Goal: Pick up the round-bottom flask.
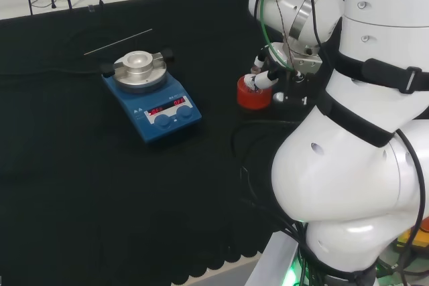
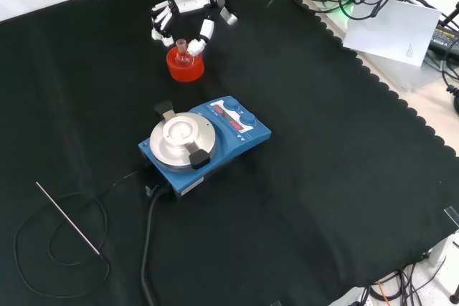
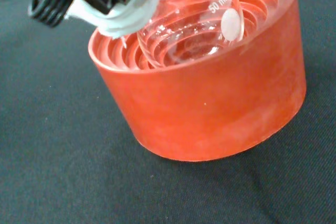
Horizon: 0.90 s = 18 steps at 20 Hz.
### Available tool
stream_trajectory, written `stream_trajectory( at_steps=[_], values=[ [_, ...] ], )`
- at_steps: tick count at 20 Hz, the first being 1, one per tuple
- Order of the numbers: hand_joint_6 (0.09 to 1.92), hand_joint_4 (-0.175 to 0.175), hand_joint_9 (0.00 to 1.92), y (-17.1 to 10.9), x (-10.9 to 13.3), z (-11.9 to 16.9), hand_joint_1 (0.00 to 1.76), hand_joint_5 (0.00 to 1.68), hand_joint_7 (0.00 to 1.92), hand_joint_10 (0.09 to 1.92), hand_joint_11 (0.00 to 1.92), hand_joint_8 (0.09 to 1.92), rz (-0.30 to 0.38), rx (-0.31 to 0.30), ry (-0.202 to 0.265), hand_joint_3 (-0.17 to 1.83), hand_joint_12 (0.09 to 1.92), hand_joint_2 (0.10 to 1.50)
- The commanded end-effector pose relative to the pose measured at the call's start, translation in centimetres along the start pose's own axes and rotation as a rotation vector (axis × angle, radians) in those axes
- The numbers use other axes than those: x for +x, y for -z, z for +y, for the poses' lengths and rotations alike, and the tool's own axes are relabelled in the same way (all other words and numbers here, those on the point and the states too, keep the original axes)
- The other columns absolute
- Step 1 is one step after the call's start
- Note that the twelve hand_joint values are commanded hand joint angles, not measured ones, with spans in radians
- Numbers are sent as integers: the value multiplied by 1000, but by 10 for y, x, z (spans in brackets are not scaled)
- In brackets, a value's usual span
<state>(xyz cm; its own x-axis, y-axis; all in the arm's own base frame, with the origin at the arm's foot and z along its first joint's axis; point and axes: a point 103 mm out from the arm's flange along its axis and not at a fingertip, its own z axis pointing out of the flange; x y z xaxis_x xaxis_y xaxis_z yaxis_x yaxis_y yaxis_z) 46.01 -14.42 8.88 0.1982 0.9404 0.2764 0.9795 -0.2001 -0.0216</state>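
A clear round-bottom flask (image 2: 182,53) rests in a red ribbed ring stand (image 2: 185,68) at the far side of the cloth in the front view. Up close, its glass bulb (image 3: 191,27) lies in the ring's (image 3: 210,108) ribbed hollow. The hand (image 2: 188,6) hangs just above and behind the flask. One white fingertip (image 2: 196,47) is down beside the neck and touches the glass (image 3: 118,17). The other fingers (image 2: 161,22) are spread apart from the neck. In the head view the hand (image 1: 263,75) hovers over the stand (image 1: 253,95), with its fingers relaxed.
A blue hotplate stirrer (image 2: 204,141) with a round metal top stands in the middle of the cloth, with its black cable (image 2: 147,249) running forward. A thin metal rod (image 2: 68,218) and a looped wire lie at the front left. The arm's white links (image 1: 362,132) are at the head view's right.
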Motion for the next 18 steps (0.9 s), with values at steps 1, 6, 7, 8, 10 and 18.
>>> stream_trajectory(
  at_steps=[1,6,7,8,10,18],
  values=[
    [832,-91,682,1,1,-1,937,868,497,662,166,707,-10,-15,-2,596,1380,615],
    [819,-95,706,4,1,-3,952,962,520,652,193,703,-20,-33,3,606,1374,630],
    [818,-96,713,4,1,-3,957,976,526,652,199,704,-22,-34,1,608,1373,634],
    [817,-96,718,4,1,-2,961,985,530,652,203,704,-24,-35,0,609,1373,637],
    [803,-96,729,5,3,-2,966,1001,539,643,216,699,-27,-38,2,610,1364,643],
    [816,80,741,4,4,-1,1033,1083,550,635,246,699,-36,-36,1,454,1358,786]
  ],
)
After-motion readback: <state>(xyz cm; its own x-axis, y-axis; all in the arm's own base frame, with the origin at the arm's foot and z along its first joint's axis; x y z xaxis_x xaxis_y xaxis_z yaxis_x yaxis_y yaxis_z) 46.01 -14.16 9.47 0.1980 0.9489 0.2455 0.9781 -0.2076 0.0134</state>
